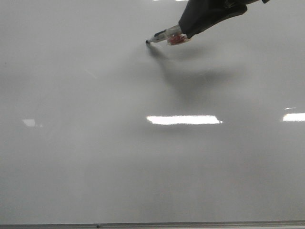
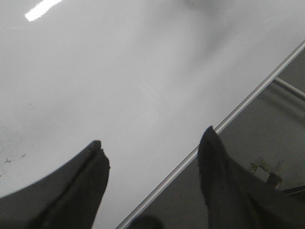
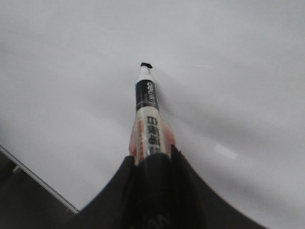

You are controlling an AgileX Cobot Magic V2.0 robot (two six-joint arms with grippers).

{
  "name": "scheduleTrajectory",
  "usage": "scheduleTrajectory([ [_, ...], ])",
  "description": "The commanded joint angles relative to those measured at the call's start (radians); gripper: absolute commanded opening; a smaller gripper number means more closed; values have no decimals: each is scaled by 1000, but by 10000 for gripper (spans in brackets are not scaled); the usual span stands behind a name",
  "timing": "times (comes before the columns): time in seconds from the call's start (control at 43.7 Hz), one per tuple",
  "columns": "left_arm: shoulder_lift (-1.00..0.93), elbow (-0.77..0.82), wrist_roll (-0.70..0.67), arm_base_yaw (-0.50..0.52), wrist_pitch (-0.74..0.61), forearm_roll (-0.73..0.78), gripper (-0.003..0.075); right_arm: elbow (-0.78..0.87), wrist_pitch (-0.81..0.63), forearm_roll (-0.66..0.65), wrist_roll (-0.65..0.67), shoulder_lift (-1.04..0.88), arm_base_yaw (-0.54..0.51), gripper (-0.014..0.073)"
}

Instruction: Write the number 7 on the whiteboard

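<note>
The whiteboard (image 1: 95, 157) is a glossy pale grey board filling the front view, with a thin metal bottom edge. No drawn 7 shows on it. My right gripper (image 1: 187, 31) reaches in from the top right and is shut on a marker (image 1: 164, 36) with a clear and red barrel. The marker's black tip (image 1: 147, 42) is at or just above the board. In the right wrist view the marker (image 3: 148, 119) sticks out from between the closed fingers (image 3: 151, 157). My left gripper (image 2: 152, 152) is open and empty over the board's edge (image 2: 228, 119).
Bright light reflections lie on the board (image 1: 183, 119), with another at the right edge (image 1: 294, 117). The marker and arm cast a dark shadow on the board (image 1: 200, 76). Beyond the board's edge, a dark floor and metal frame show in the left wrist view (image 2: 286, 90).
</note>
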Motion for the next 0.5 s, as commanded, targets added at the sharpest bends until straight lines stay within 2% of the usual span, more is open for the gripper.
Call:
scheduleTrajectory([
  [0.0, -4, -28, -9, 2, -66, -24, 408, -36, -57, -1, -6, -25, -38, -67],
  [0.206, -4, -28, -9, 2, -69, -24, 408, -36, 86, -36, -7, -86, -168, -67],
  [0.48, -4, -28, -9, 2, -71, -24, 408, -36, 126, -64, -7, -78, -173, -67],
])
